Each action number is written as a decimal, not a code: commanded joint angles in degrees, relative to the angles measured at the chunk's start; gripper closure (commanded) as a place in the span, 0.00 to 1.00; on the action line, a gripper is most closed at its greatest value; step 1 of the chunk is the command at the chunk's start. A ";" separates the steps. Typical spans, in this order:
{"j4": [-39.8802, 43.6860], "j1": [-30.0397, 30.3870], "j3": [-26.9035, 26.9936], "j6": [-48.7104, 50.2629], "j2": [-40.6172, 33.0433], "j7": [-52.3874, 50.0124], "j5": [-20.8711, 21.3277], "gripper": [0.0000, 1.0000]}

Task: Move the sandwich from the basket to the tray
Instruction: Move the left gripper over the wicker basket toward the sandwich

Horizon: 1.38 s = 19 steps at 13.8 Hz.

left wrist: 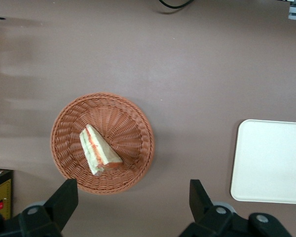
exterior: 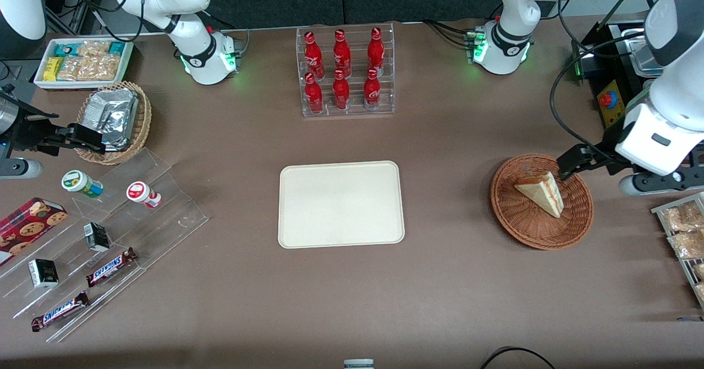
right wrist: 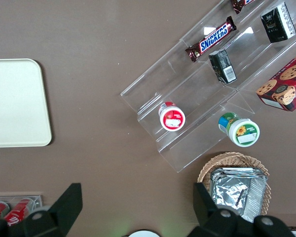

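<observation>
Even, bright overhead light falls on the brown tabletop (exterior: 451, 281), with soft, short shadows. The tool (exterior: 566, 166) hangs above the basket (exterior: 528, 231) rim, its fingers spread wide, and throws only a faint shade there. The tray (exterior: 341, 204), well apart from the tool, looks nearly washed out, paler still in the left wrist view. Glare glints on the clear bottle rack (exterior: 347, 72). Green lamps glow at the arm bases. The front view stays sharp.
</observation>
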<state>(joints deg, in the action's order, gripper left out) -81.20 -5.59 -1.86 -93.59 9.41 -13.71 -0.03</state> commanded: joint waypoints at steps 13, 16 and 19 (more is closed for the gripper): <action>-1.24 4.88 -0.24 2.27 3.16 -3.87 1.08 0.00; -0.28 4.62 -0.51 2.27 2.03 -3.09 0.38 0.00; 1.22 4.27 -2.69 3.06 -0.43 -2.82 0.55 0.00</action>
<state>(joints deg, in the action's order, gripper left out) -80.52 -1.02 -2.97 -91.39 11.49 -16.34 0.09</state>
